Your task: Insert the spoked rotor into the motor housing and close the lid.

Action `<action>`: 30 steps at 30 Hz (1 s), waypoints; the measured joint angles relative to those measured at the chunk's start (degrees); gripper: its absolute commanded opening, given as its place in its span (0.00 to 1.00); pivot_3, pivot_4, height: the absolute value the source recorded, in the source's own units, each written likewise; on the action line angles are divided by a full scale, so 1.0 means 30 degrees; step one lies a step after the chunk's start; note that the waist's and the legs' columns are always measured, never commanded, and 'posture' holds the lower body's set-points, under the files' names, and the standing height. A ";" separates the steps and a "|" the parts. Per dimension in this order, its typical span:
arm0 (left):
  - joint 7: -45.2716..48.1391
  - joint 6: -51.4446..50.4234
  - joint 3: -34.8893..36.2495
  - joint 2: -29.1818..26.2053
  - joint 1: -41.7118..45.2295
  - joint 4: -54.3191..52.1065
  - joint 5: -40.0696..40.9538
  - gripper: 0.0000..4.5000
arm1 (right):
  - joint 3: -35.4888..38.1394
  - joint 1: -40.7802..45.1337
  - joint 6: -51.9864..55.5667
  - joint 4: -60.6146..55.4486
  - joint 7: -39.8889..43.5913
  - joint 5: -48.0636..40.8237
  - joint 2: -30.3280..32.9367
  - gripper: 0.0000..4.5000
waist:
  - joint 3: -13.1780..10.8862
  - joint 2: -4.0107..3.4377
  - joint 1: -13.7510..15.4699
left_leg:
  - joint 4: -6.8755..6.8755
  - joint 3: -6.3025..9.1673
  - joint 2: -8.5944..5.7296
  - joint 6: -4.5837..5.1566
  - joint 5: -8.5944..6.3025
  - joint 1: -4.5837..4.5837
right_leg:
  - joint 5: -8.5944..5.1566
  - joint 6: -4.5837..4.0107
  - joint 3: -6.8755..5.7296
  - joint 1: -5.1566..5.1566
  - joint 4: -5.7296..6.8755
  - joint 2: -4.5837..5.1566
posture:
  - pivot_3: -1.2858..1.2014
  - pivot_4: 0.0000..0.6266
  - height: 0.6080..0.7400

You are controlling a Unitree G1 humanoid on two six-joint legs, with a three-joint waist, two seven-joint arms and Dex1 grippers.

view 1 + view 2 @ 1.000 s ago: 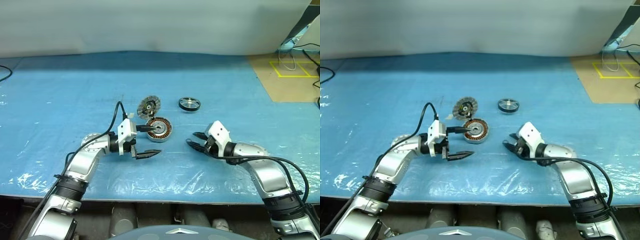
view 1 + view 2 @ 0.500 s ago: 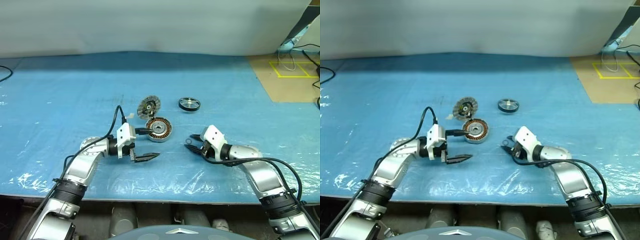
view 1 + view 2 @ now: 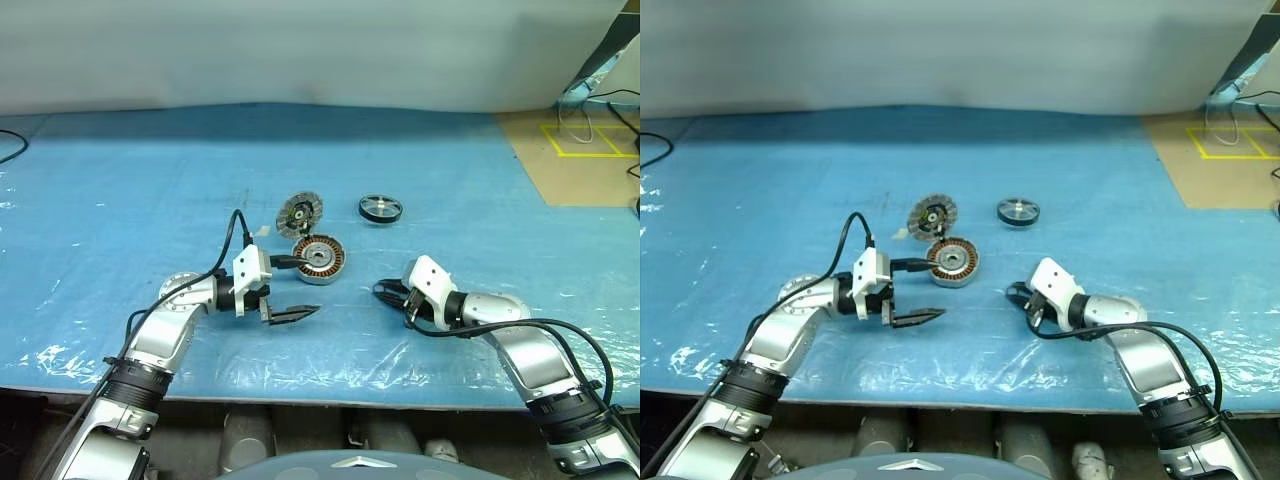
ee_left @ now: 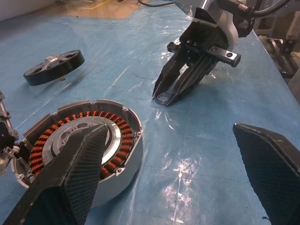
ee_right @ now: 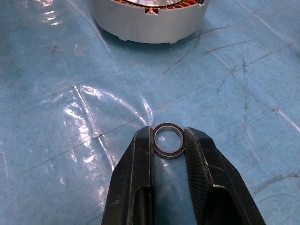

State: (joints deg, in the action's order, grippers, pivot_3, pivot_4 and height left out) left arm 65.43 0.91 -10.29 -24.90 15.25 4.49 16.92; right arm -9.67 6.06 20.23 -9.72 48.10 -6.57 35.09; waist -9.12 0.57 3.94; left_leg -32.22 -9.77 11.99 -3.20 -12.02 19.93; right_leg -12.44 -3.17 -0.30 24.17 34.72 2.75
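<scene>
Blue plastic sheet covered the surface (image 3: 120, 180) in front of us. On it stood the motor housing (image 3: 318, 259), a short round grey can with copper wire wound in a ring inside it. Just behind it, a bit to our left, the lid (image 3: 298, 212) leaned up on its edge with its striped face toward us. We could not tell if the lid touched the housing. The spoked rotor (image 3: 380, 208), a small black wheel with a shiny middle, lay flat farther back and to the right, apart from the other two.

Our left pincer (image 3: 293, 288) was wide open and held nothing. One finger (image 4: 70, 178) reached over the near left edge of the housing, and the other finger (image 4: 272, 168) hung over bare sheet.

Our right pincer (image 5: 168, 140) was low over the sheet, to the right of the housing and apart from it, pointing toward it. Its two fingers were pulled in close on a small metal ring (image 5: 168, 139). The ring sat between the two tips, and both tips pressed on its sides. A black cable (image 3: 560, 335) ran along our right arm.
</scene>
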 measured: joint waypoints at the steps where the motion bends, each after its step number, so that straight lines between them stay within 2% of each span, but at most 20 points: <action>1: -0.0056 0.0020 0.0080 -0.0001 -0.0005 0.0024 -0.0011 1.00 | -0.0019 0.0017 0.0900 -0.0550 0.0131 -0.0364 -0.0045 0.12 | 0.0000 -0.0001 -0.0001 | 0.0000 0.0001 0.0000 0.0002 -0.0001 0.0003 | 0.0000 0.0000 -0.0001 0.0003 0.0001 0.0000 | 0.52 0.24 1.00; 8: -0.1906 0.0853 0.0574 0.0401 -0.0161 0.0586 -0.0532 1.00 | 0.1191 0.3968 0.4932 -0.2062 -0.0494 -0.3485 -0.1980 0.12 | 0.0003 0.0005 -0.0348 | -0.0014 0.0007 -0.0005 -0.0031 0.0025 0.0000 | 0.0004 0.0004 0.0007 0.0005 0.0019 0.0001 | 0.52 0.24 1.00; 13: -0.2404 0.1129 0.1295 0.0019 -0.1049 0.0295 -0.0500 1.00 | 0.0022 0.5671 0.5066 -0.0035 -0.0177 -0.3342 -0.2496 0.12 | 0.0004 0.0006 -0.0414 | 0.0006 0.0011 -0.0007 -0.0053 0.0037 0.0019 | 0.0003 0.0003 -0.0008 0.0024 0.0004 -0.0001 | 0.52 0.24 1.00; 23: -0.3901 0.0757 0.1855 -0.0147 -0.2542 -0.1443 -0.0540 1.00 | -0.4099 0.9528 -0.0445 0.6883 0.2155 0.0004 -0.3999 0.12 | 0.0004 0.0007 -0.0508 | -0.0031 0.0010 0.0005 -0.0053 0.0037 0.0009 | 0.0006 -0.0002 -0.0010 0.0036 0.0031 0.0001 | 0.52 0.24 1.00; 30: -0.4456 0.0791 0.1788 -0.0299 -0.3737 -0.1959 -0.1056 1.00 | -0.4077 1.0528 -0.2351 0.9631 0.2255 0.0662 -0.4953 0.12 | 0.0004 0.0008 -0.0473 | -0.0047 0.0010 0.0011 -0.0045 0.0034 0.0011 | 0.0007 -0.0005 -0.0021 0.0039 0.0036 0.0001 | 0.52 0.24 1.00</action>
State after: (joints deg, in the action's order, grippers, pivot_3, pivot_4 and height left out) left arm 52.07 3.28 -4.93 -25.80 4.04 -1.38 13.75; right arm -21.90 37.65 13.18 19.17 54.87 -4.59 20.23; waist -9.11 0.60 2.52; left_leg -32.36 -9.74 12.02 -3.33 -11.91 19.96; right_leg -12.42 -3.18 -0.36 24.28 34.83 2.75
